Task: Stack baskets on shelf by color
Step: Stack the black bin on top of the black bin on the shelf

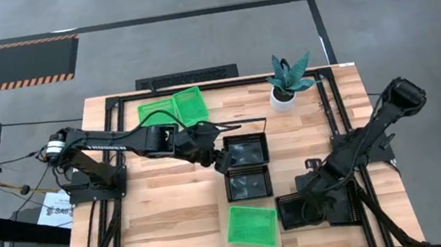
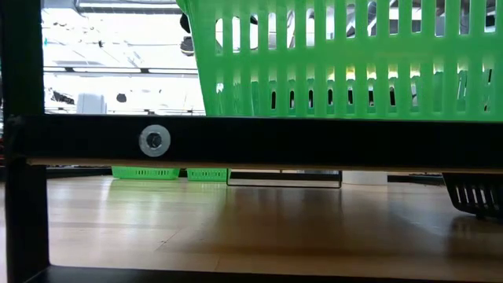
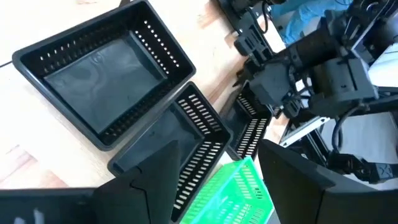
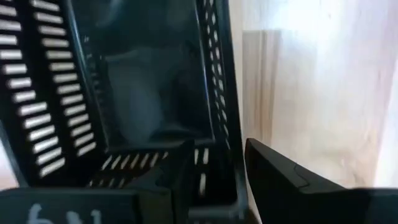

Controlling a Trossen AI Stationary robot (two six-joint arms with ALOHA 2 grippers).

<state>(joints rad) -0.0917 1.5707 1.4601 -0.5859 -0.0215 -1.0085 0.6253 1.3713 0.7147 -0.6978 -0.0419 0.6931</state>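
The shelf (image 1: 247, 169) runs from far to near down the table's middle. On it stand two black baskets (image 1: 246, 150) (image 1: 250, 184) and a green basket (image 1: 253, 224), which fills the top of the low view (image 2: 346, 55). Two more green baskets (image 1: 159, 113) (image 1: 191, 103) rest on the table at its far left. My left gripper (image 1: 223, 159) (image 3: 217, 149) is open beside the far black basket's left rim; whether it touches, I cannot tell. My right gripper (image 1: 311, 192) (image 4: 217, 146) is at a black basket (image 1: 321, 208) right of the shelf's near end. My right gripper has the black basket's side wall (image 4: 231, 124) between its fingers, one finger (image 4: 180, 171) inside the basket and the other (image 4: 280, 177) outside. The fingers come from above, slanting from the table's right. The basket is still on the table.
A white potted plant (image 1: 288, 85) stands at the far edge, right of the shelf's far end. Black rails (image 1: 109, 121) frame the tabletop, and the arm bases sit at left (image 1: 91, 179) and right. Bare wood lies left of the shelf (image 1: 172, 207).
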